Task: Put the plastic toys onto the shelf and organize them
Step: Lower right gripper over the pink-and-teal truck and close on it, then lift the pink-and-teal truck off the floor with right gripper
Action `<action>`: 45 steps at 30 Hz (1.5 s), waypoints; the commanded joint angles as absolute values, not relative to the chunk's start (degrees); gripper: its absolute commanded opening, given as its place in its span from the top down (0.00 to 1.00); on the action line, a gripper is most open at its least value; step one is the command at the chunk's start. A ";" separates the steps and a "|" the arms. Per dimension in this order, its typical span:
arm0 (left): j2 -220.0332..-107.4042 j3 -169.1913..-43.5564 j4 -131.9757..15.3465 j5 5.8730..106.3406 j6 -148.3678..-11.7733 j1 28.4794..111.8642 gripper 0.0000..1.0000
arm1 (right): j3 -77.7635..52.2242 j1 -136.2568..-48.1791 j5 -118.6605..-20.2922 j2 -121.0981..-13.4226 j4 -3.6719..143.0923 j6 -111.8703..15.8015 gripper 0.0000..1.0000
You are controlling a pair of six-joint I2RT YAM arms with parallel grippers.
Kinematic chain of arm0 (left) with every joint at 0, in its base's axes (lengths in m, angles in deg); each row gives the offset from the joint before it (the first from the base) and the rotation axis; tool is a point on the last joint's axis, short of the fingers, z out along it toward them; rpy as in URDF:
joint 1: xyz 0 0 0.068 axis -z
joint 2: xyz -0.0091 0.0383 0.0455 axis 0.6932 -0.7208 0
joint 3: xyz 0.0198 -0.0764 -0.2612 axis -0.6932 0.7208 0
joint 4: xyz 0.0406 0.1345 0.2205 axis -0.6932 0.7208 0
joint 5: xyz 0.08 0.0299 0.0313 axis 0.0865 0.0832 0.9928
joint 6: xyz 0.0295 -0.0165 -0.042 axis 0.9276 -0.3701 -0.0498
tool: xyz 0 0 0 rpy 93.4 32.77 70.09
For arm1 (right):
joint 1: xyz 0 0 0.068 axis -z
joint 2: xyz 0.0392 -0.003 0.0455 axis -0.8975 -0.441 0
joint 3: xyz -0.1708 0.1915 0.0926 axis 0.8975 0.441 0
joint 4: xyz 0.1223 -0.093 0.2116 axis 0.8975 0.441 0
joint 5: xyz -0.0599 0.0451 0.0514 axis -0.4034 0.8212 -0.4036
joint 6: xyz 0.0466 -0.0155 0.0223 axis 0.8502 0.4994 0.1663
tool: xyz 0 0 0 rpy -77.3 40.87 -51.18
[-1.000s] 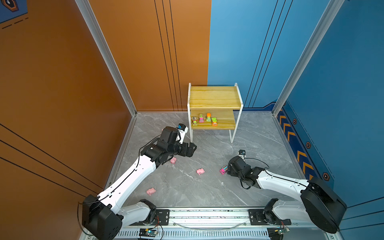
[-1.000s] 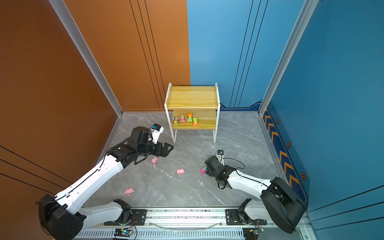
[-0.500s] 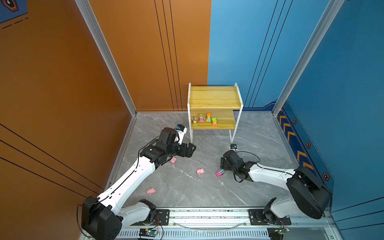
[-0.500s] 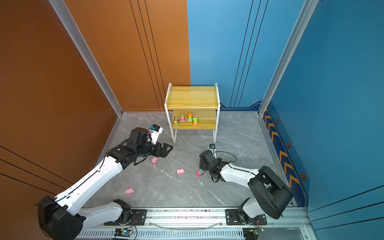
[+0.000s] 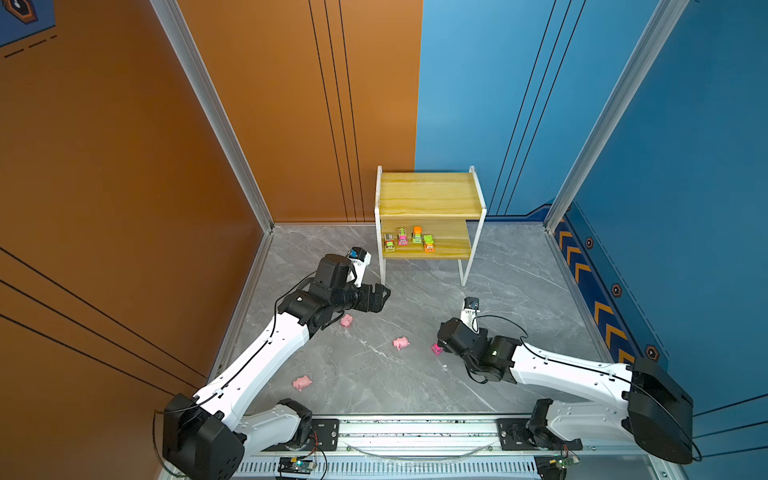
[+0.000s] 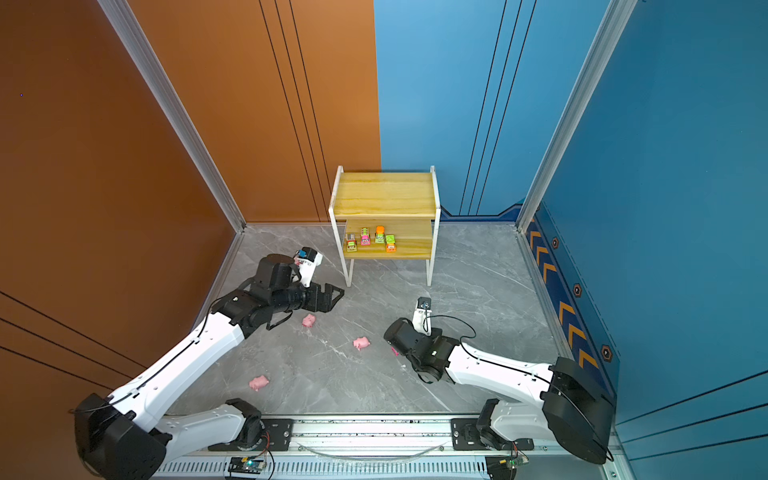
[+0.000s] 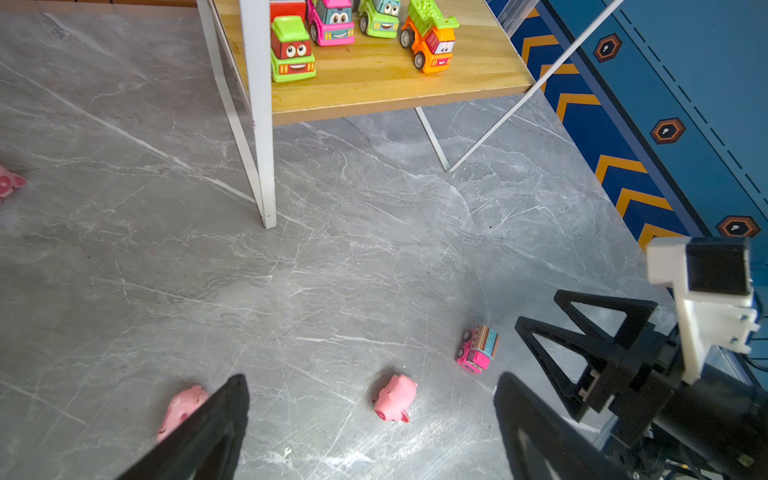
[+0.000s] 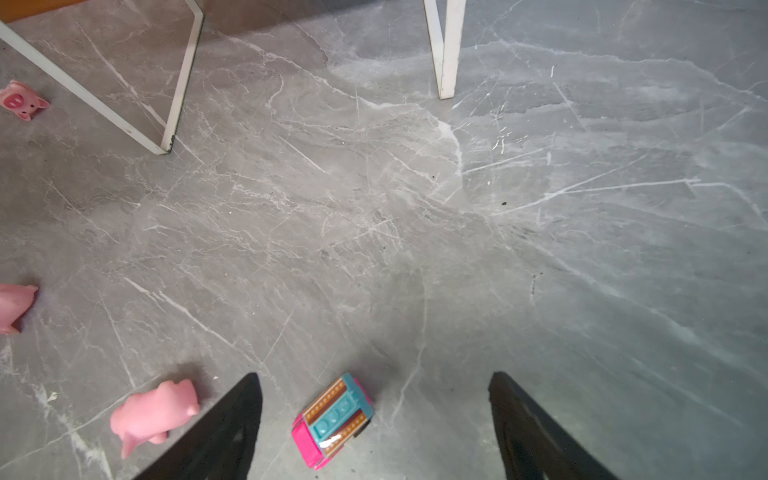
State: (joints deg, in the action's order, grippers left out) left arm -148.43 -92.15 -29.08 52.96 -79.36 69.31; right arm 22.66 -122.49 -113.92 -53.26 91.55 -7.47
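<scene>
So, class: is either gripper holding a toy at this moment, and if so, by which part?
Nothing is held. The right gripper is open above the pink truck on the floor, not gripping it; the left gripper is open and empty.

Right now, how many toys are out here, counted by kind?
Rounded pink plastic pigs: 4, one seen only in the wrist views
Boxy bright plastic toy trucks: 5
Total: 9
</scene>
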 commanded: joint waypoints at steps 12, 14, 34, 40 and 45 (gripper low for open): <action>-147.06 -91.72 -29.54 51.61 -80.73 68.49 0.07 | 11.68 -131.77 -117.57 -72.53 104.13 25.83 0.29; -146.92 -91.83 -29.56 51.33 -80.87 68.49 0.07 | 11.73 -131.77 -117.25 -73.44 104.18 27.28 0.29; -145.83 -91.29 -30.46 50.79 -80.84 67.83 0.07 | 9.47 -125.65 -113.65 -80.62 98.78 20.21 0.47; -146.31 -91.32 -30.46 50.87 -80.78 67.70 0.07 | 9.14 -125.09 -113.66 -80.37 96.90 13.05 0.60; -146.62 -91.24 -30.54 50.89 -80.78 67.39 0.07 | 9.47 -124.31 -111.96 -80.33 92.18 -0.05 0.67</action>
State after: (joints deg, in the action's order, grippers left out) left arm -146.31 -92.11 -30.26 51.68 -80.46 68.13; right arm 10.03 -125.07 -113.33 -80.30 95.42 10.12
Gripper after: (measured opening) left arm 0.928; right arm 0.342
